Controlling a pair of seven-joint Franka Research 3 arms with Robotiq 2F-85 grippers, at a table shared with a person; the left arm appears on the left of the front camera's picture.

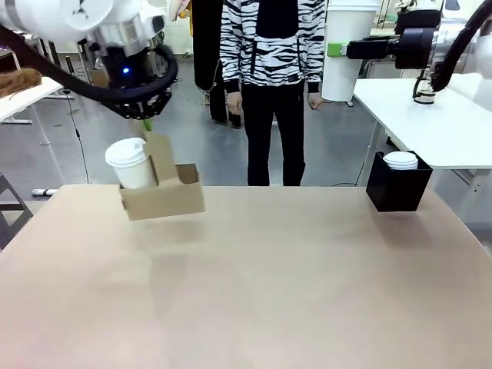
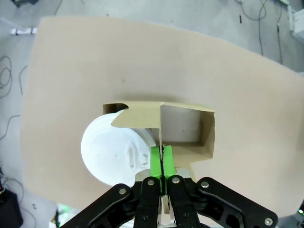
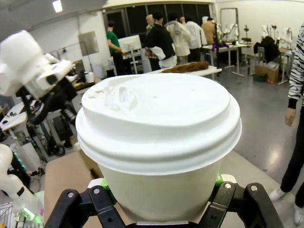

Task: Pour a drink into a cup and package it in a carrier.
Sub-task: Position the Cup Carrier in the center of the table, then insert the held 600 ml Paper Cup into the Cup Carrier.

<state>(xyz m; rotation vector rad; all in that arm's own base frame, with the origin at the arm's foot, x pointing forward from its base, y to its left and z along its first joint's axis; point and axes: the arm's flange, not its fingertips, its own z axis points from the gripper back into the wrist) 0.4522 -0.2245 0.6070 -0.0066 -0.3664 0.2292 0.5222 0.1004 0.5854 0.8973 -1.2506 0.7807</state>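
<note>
At the upper left of the front view, the left claw [image 1: 146, 123] is closed on the upright handle tab of the carrier [image 1: 165, 198], with the green pads pressed flat on the thin cardboard. The carrier is held over the bench [image 1: 269, 292], a little tilted, and it seems to be lifted clear of the surface. One lidded cup [image 1: 131, 163] is seated in its left slot, and the empty slot [image 2: 183, 127] beside it is shown in the left wrist view. At the upper right of the front view, the right claw [image 1: 342, 50] is gripping a second lidded cup [image 1: 350, 77], which is held high and well apart from the carrier. Whether drink is inside cannot be told, because both lids are closed. Several things could go wrong from here. The carrier is loaded on one side only, so it may tilt further and the seated cup may lean or be tipped out. The tab may be torn or may slip between the pads, since it carries all the weight. If the second cup is brought down while the carrier hangs free, the slot may be missed or the carrier pushed aside. A paper wall that is squeezed too hard may be dented and its lid loosened.
</note>
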